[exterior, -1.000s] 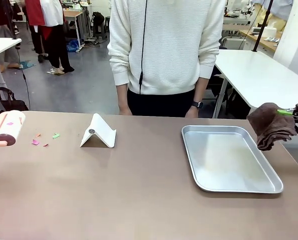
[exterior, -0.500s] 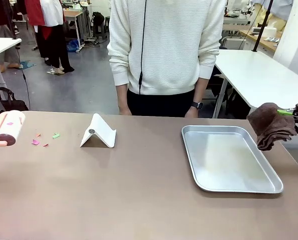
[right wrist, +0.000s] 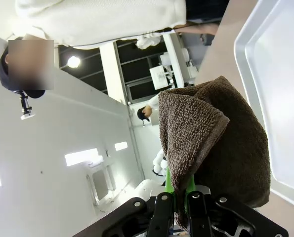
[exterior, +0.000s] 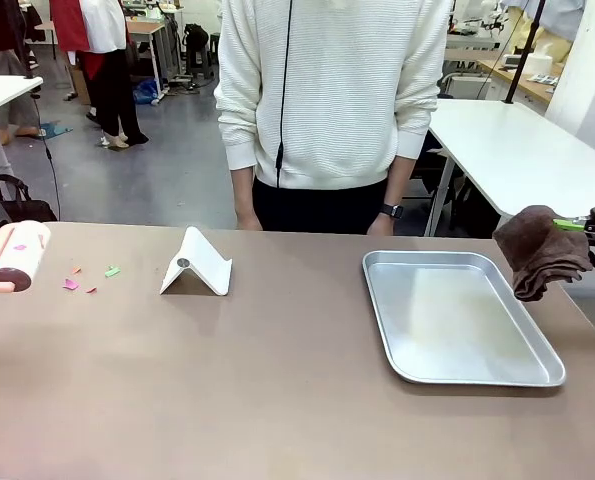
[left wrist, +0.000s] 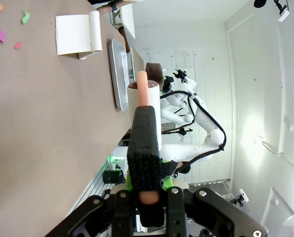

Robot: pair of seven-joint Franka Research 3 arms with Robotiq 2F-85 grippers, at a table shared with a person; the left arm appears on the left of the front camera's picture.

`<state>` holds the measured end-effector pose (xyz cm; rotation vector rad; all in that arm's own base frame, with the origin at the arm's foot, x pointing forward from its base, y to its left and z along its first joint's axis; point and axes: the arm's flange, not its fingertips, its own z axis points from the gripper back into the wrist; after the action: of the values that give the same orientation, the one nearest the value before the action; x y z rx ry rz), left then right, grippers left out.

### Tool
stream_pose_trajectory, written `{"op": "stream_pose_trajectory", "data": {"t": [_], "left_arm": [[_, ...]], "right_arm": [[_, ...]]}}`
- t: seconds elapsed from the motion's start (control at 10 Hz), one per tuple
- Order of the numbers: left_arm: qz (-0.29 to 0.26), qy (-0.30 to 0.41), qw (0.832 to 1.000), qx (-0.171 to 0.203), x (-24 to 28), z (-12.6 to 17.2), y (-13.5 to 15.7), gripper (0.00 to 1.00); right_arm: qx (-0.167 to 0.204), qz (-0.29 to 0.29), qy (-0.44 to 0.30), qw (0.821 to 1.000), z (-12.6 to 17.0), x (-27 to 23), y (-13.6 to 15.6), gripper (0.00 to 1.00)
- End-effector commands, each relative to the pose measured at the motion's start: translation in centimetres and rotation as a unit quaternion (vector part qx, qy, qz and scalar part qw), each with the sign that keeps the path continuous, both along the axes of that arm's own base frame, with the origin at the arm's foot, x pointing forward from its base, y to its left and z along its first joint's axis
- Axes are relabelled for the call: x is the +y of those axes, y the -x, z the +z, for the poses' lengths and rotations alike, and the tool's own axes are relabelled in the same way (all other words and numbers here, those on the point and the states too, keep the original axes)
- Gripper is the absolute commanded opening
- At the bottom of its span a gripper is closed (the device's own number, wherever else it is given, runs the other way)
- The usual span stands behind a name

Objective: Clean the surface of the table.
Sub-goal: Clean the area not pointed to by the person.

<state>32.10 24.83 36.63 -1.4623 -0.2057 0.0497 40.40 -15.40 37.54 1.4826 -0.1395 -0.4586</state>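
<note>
The broad taupe-brown surface [exterior: 277, 390] runs across the whole front view, matte and bare through the middle stretch between the two claws. The left claw [left wrist: 146, 129] is closed on the pink handle of a lint roller [exterior: 15, 255]. Its white roll sits at the surface's left edge with a coloured bit stuck to it; whether the roll touches the top I cannot tell. Near the roller, on the side toward the right claw, lie a few small paper scraps [exterior: 111, 271] in pink, orange and green. Just past them stands a white folded stand [exterior: 197, 264]. The right claw [exterior: 575, 226] is clamped on a brown terry cloth [exterior: 542, 250], which hangs bunched from its green pads at the surface's right edge. Just beside that claw, toward the left one, a shallow silver tray [exterior: 457, 320] lies flat, with the cloth by its far right corner. Across from both claws, at the far edge, stands a person in a white ribbed sweater [exterior: 327, 90] and a wristwatch [exterior: 393, 210], arms hanging down. Beyond the person the room opens onto a grey floor [exterior: 167, 170]. A glossy white table [exterior: 517, 150] stands behind the right claw and another white table [exterior: 2, 92] behind the left. A dark bag [exterior: 27, 210] sits on the floor near the left one, and workbenches stand farther back.
</note>
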Motion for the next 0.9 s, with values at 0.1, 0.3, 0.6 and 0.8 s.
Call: {"op": "stream_pose_trajectory", "data": {"t": [0.1,0.3,0.6,0.8], "left_arm": [[0.060,-0.076,0.995,0.015,-0.8,0.2,-1.0,0.22],[0.113,-0.111,0.987,0.029,0.0,0.2,-2.0,0.22],[0.166,-0.117,0.976,0.081,2.2,-1.2,-4.4,0.22],[0.190,-0.119,0.968,0.113,3.1,-2.6,-6.4,0.22]], "right_arm": [[0.000,0.002,-0.009,1.000,0.3,-0.2,0.2,0.07],[0.000,0.002,-0.009,1.000,0.3,-0.2,0.2,0.07],[0.000,0.002,-0.009,1.000,0.3,-0.2,0.2,0.07],[0.000,0.002,-0.009,1.000,0.3,-0.2,0.2,0.07]]}}
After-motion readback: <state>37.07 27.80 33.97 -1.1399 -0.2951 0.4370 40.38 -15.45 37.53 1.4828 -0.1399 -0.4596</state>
